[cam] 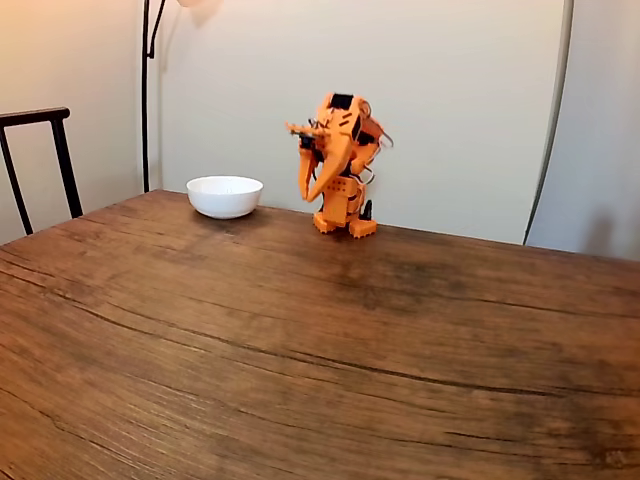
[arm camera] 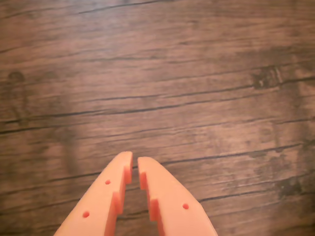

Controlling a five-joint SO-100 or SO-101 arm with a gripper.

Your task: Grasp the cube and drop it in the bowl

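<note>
Plainly, the gripper point(arm camera: 135, 164) has its jaws all but closed, a thin gap between the orange tips and nothing held; in the wrist view they hang over bare wood grain. Outward from there, the fixed view shows the arm point(cam: 338, 165) folded up at the far edge of the table point(cam: 300, 360), its gripper pointing down, which reads as a resting pose before any reach. The bowl point(cam: 225, 196) sits just left of the arm, placed within easy reach. I cannot find the cube in either view.
</note>
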